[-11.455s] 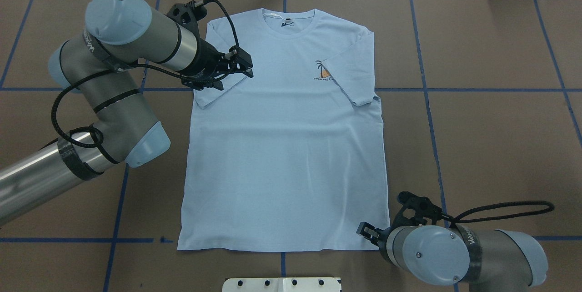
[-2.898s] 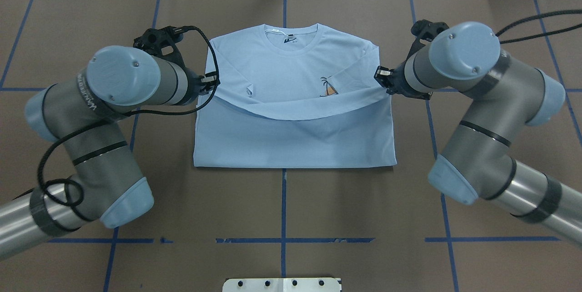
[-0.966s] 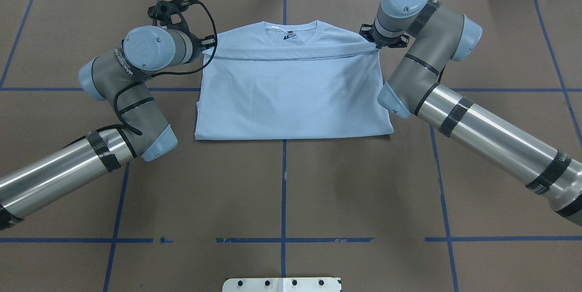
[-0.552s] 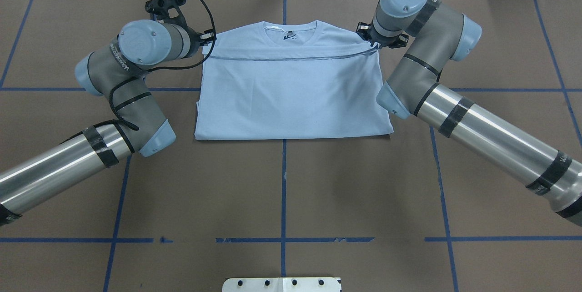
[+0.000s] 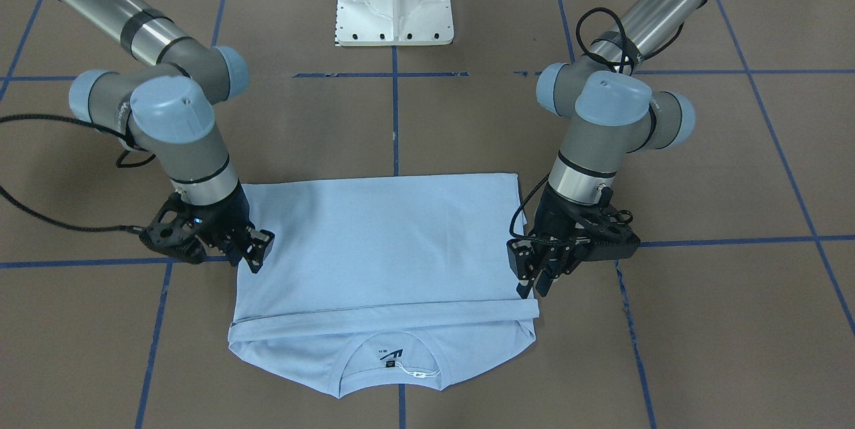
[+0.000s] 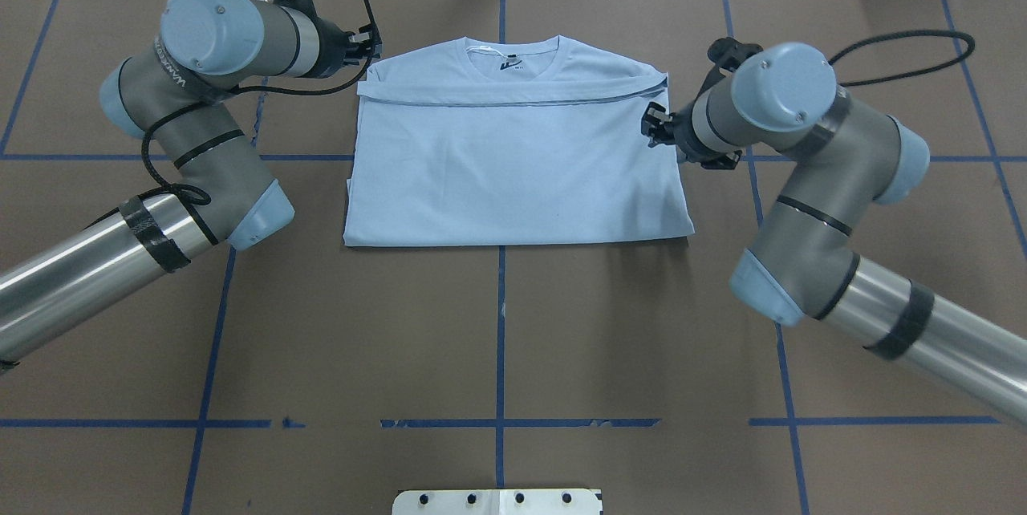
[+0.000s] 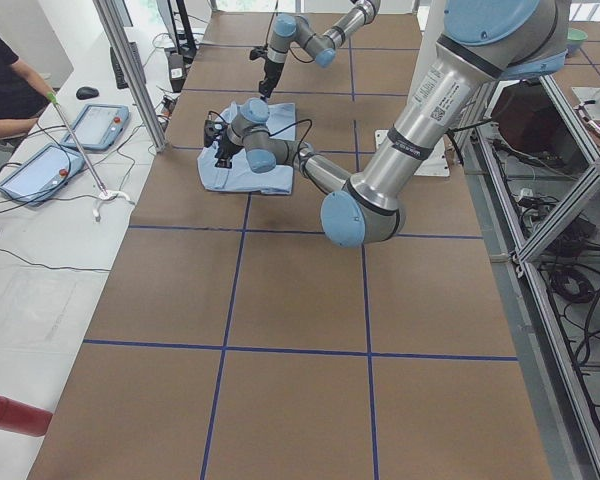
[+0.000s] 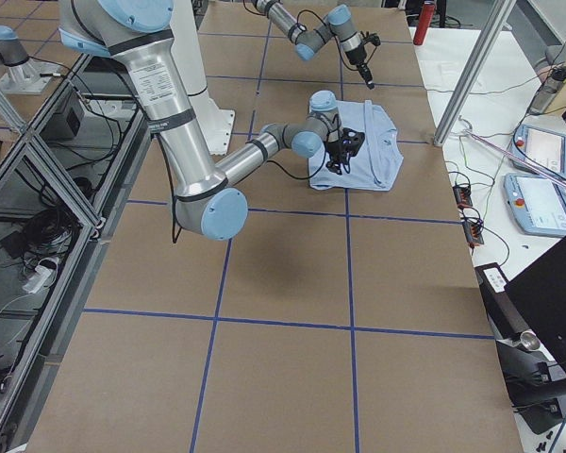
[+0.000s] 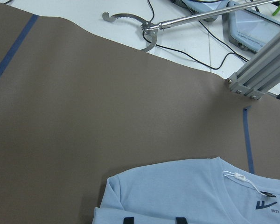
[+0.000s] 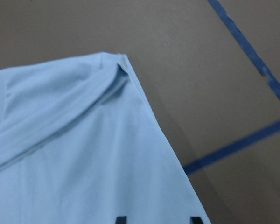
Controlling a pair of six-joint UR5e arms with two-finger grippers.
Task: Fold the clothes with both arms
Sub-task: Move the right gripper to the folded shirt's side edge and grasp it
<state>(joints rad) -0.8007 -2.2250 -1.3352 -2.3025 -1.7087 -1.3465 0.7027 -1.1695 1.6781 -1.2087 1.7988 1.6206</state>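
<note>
The left pincer (image 5: 533, 285) and right pincer (image 5: 259, 254) have released the T-shirt (image 5: 381, 242); the right has drawn back.

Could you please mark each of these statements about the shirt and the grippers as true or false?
1. The T-shirt is folded in half, its hem lying just short of the collar. True.
2. A palm print shows on the chest. False: the folded-over layer covers the chest, and only plain blue cloth shows there.
3. The left gripper and the right gripper are both open and hold nothing. True.
4. The collar points toward the robot's base. False: it lies on the side of the shirt away from the white base.
</note>
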